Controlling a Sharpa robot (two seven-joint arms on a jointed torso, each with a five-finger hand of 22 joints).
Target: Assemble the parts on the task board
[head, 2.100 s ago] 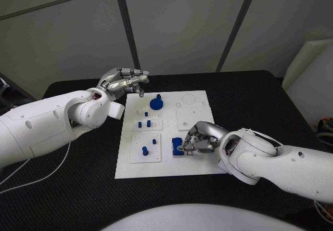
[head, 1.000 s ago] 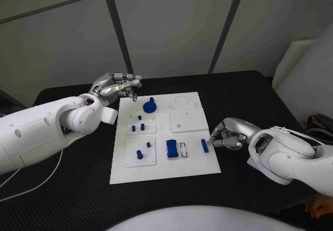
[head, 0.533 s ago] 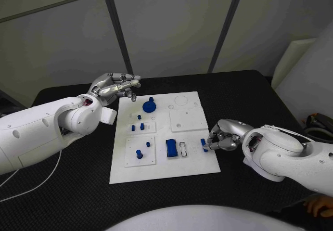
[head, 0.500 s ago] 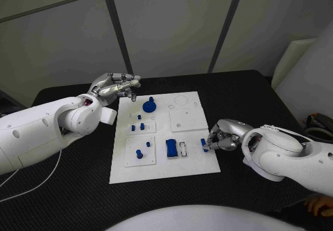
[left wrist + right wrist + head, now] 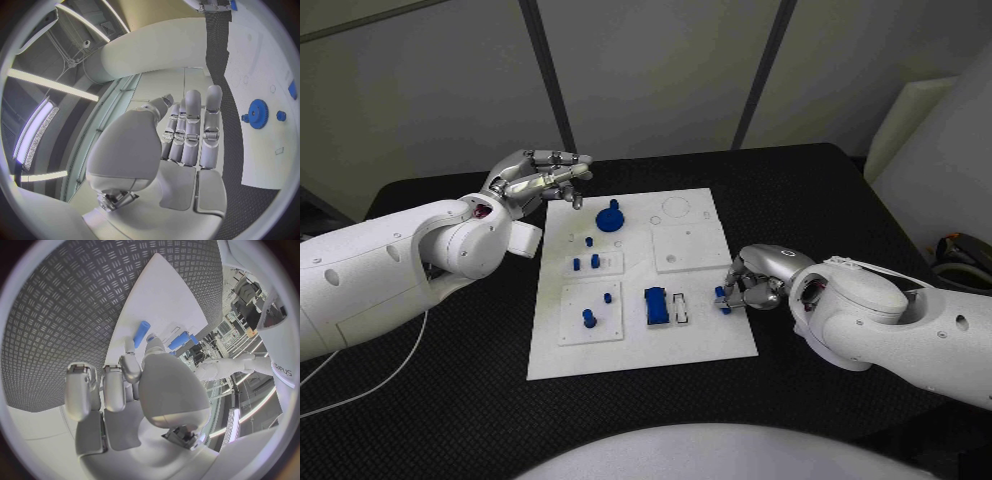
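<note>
The white task board (image 5: 704, 345) lies mid-table. My right hand (image 5: 753, 279) hovers at its right edge and pinches a small blue bar (image 5: 724, 297) at its fingertips; the bar (image 5: 142, 332) lies low against the board (image 5: 162, 295) just ahead of the fingers (image 5: 129, 351). A larger blue block (image 5: 655, 307) stands left of it, beside a narrow white slot (image 5: 681, 308). A blue gear (image 5: 610, 215) sits toward the far side, and the same gear (image 5: 257, 106) shows beyond my left hand's fingers. My left hand (image 5: 540, 181) hangs over the board's far left corner, holding nothing.
Small blue pegs stand on the board's left half (image 5: 594, 262), (image 5: 587, 319). A raised white square (image 5: 692, 246) and a round recess (image 5: 678, 208) lie on the right half. Black table (image 5: 834, 200) surrounds the board.
My right hand has moved right, from the larger blue block to the board's right edge and the blue bar. The left hand has stayed put.
</note>
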